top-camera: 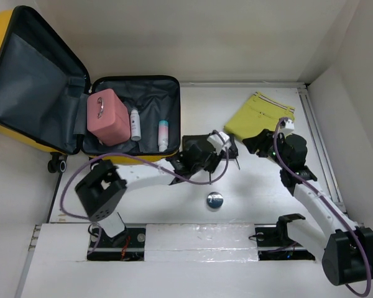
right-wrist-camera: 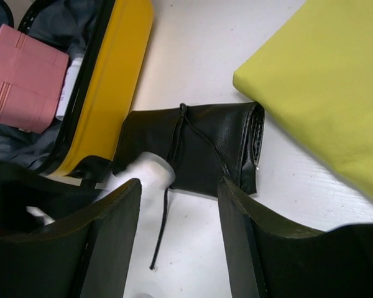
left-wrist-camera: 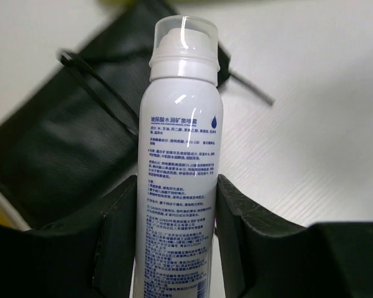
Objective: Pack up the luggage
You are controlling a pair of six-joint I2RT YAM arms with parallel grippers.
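The yellow luggage (top-camera: 25,139) lies open at the back left, its grey-lined lid (top-camera: 31,81) tipped back. Its base holds a pink case (top-camera: 109,117) and two small bottles (top-camera: 135,124). My left gripper (top-camera: 212,146) is shut on a white spray bottle (left-wrist-camera: 180,124) with a clear cap, held just right of the luggage, over a black rolled pouch (top-camera: 196,149). My right gripper (top-camera: 253,144) is open and empty, right of the pouch (right-wrist-camera: 199,146) and beside a folded yellow-green garment (top-camera: 260,115). The luggage rim (right-wrist-camera: 109,81) shows in the right wrist view.
A small round silver object (top-camera: 215,200) lies on the table in front of the pouch. The pouch's black cord (right-wrist-camera: 161,223) trails across the table between my right fingers. White walls close the table at the back and right.
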